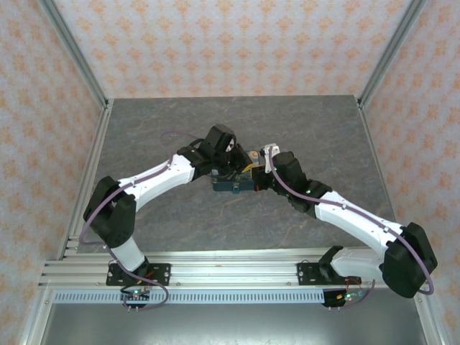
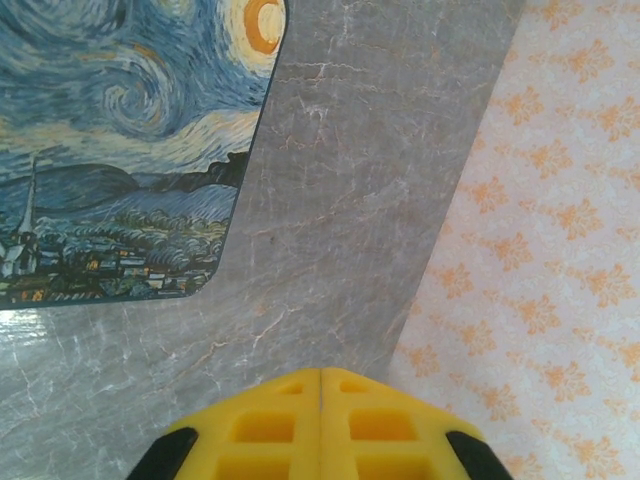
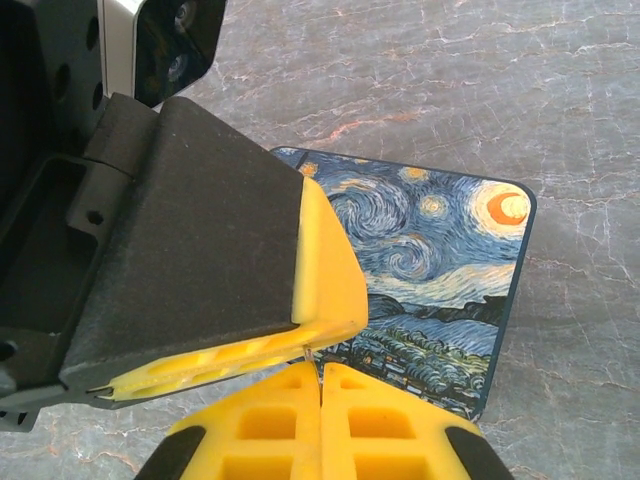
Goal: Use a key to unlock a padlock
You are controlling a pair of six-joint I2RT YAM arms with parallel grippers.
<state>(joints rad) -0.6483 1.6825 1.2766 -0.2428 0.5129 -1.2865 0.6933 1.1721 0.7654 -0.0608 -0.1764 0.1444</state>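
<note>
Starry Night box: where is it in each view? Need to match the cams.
Top external: painted box at table centre, mostly hidden between the two claws.
Left wrist: upper left corner, flat on the table.
Right wrist: centre-right, partly behind the left claw.
Shared landmark: grey marble tabletop.

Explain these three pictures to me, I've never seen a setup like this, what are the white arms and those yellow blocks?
The overhead picture shows two white robot arms bolted at the near edge of a grey stone-look table. They meet over a box printed with a Starry Night painting. The other two pictures come from cameras on each wrist. The yellow blocks are fingertip pads. The left gripper is shut, pads together, the box lying up to its left. The right gripper is shut too, with the left arm's gripper right before it; a thin pale sliver sits at its tips, too small to name. No padlock can be made out.
</note>
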